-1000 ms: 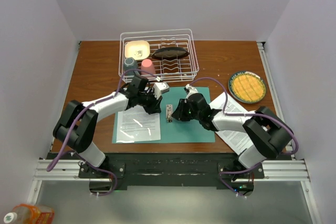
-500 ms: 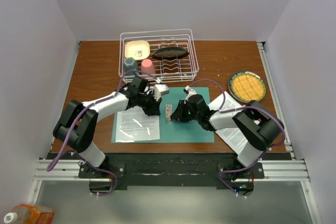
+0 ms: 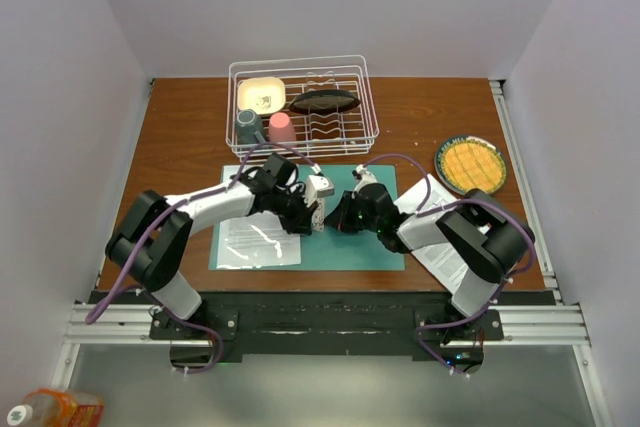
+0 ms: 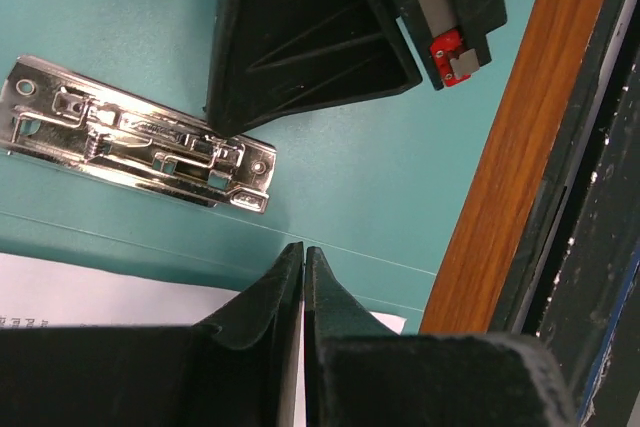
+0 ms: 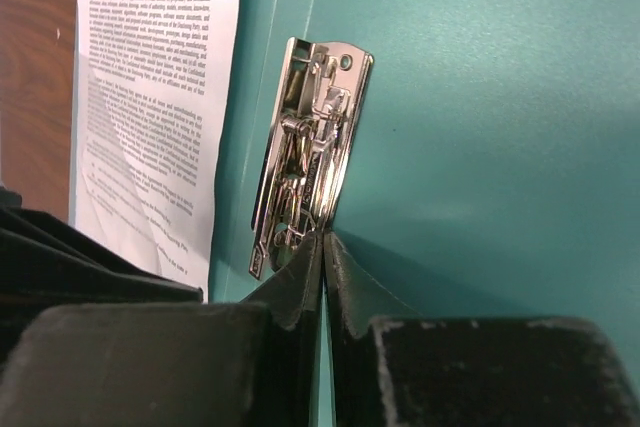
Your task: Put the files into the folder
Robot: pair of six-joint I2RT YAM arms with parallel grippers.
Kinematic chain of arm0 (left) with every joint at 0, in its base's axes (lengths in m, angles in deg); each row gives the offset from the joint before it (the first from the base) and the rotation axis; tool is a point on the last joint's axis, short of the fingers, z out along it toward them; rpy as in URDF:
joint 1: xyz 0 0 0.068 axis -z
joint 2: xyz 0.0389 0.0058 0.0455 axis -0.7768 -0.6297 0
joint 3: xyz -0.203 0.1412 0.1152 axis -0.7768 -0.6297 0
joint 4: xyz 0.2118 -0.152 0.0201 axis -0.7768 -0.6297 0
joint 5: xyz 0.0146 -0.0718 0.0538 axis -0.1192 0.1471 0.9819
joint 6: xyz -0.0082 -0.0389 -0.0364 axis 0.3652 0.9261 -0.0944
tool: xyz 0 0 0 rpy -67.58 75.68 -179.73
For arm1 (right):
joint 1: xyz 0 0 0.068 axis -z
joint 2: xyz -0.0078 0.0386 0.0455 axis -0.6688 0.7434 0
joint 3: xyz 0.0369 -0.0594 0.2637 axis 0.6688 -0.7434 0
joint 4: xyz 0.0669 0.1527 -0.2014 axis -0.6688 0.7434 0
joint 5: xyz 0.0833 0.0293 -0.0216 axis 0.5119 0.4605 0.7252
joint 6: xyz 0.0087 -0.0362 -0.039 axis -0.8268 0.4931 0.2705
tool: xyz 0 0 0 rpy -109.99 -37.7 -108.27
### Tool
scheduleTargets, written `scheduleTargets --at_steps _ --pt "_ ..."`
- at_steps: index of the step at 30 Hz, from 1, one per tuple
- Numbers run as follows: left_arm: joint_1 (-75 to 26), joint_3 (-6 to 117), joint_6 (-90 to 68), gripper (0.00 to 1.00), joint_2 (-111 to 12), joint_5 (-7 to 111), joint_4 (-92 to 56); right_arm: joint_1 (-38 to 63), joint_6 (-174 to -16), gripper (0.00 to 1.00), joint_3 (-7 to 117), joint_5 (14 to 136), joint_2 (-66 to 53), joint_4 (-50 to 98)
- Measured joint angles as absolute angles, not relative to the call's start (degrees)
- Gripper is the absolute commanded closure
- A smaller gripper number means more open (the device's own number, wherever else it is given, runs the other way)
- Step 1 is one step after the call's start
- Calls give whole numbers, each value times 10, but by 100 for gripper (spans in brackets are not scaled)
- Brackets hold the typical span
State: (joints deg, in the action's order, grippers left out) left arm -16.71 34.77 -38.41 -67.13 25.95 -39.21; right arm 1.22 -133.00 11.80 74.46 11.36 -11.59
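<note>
The teal folder [image 3: 365,242] lies open and flat on the table. One printed sheet of the files [image 3: 258,242] lies on its left half; more sheets [image 3: 443,247] lie off its right edge under the right arm. The metal clip [image 3: 320,215] sits at the spine. My left gripper [image 3: 312,209] is shut and empty, its tips [image 4: 303,247] just above the folder [image 4: 400,177] near the clip [image 4: 140,147]. My right gripper [image 3: 336,217] is shut, its tips [image 5: 323,237] against the near end of the clip [image 5: 310,147]. The sheet [image 5: 150,97] lies left of the clip.
A white wire dish rack [image 3: 303,107] with a bowl, two cups and a dark utensil stands behind the folder. A yellow plate with a green rim [image 3: 470,165] sits at the right. The table's wooden edge [image 4: 500,177] runs beside the folder.
My left gripper has moved right and nearer, to the clip. My right gripper has come down onto the clip. The folder has slid slightly left.
</note>
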Motion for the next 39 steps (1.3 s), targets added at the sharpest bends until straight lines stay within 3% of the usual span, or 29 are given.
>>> scheduleTargets --at_steps 4,8,17,39 --pt "-165 348 -380 87 -673 271 -379 11 -1344 100 106 733 114 -135" --pt "-165 347 -368 72 -674 291 -364 11 -1353 100 98 728 116 -152" --pt "-164 347 -353 82 -685 307 -353 11 -1363 100 93 725 132 -190" --pt "-157 355 -324 89 -704 320 -344 11 -1370 100 83 723 139 -217"
